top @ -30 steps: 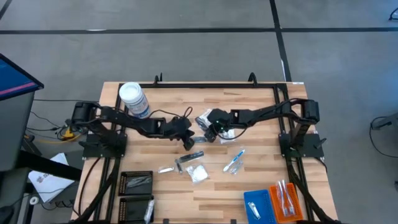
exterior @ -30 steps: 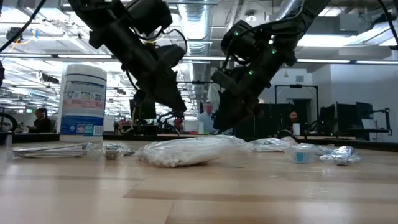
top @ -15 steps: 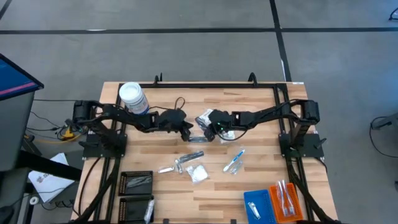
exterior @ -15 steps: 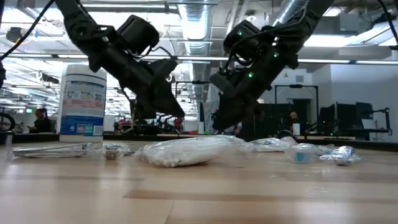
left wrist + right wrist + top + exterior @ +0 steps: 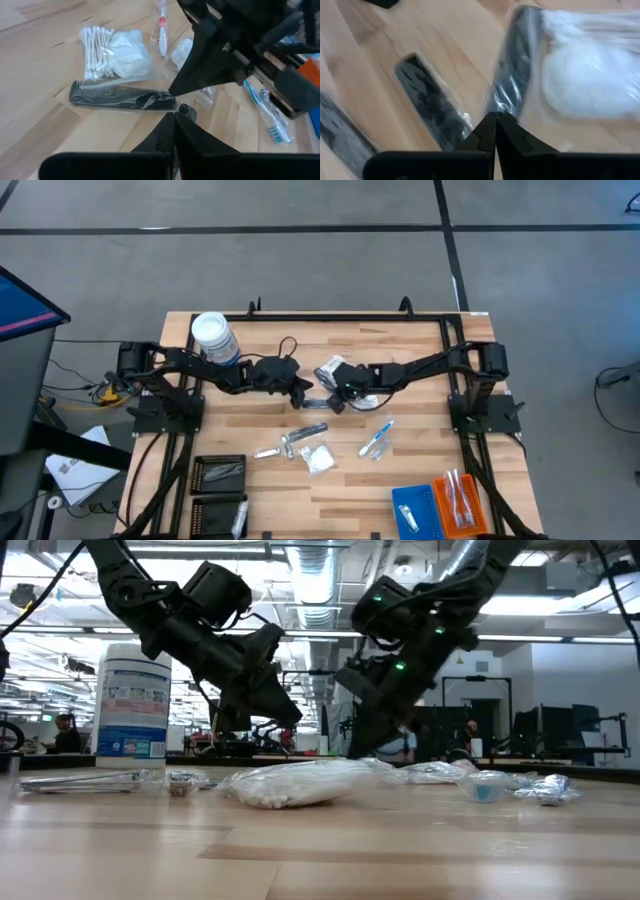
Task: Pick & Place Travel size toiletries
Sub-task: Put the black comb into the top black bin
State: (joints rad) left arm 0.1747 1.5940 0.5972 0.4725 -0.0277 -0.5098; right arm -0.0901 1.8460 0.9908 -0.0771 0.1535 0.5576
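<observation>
Travel size toiletries lie mid-table: a dark comb in clear wrap (image 5: 120,95), a cotton swab pack (image 5: 112,50) beside it, a blue toothbrush (image 5: 377,438), a white crinkly sachet (image 5: 328,369) and small silvery pieces (image 5: 268,451). My right gripper (image 5: 335,402) slants down from the table's right side, shut at the comb's near end. My left gripper (image 5: 301,394) hangs shut and empty just left of it, above the table (image 5: 290,718), pointing at the same end of the comb. My right gripper meets the clear wrap at one end of the comb (image 5: 504,102), the end away from the swab pack. Its fingers come slanting down from the table's right. The fingertips hide how much wrap lies between them. The comb lies flat on the table.
A big white-lidded jar (image 5: 214,340) stands at the far left. Black trays (image 5: 218,475) sit at the near left, a blue tray (image 5: 410,510) and an orange tray (image 5: 458,502) at the near right. Clear-wrapped pieces (image 5: 367,394) lie under the right arm.
My left gripper has drawn back from the items toward the table's far edge and tipped closer to level, staying shut. My right gripper has shut its fingers at the comb's end while staying almost in place. The comb has not moved.
</observation>
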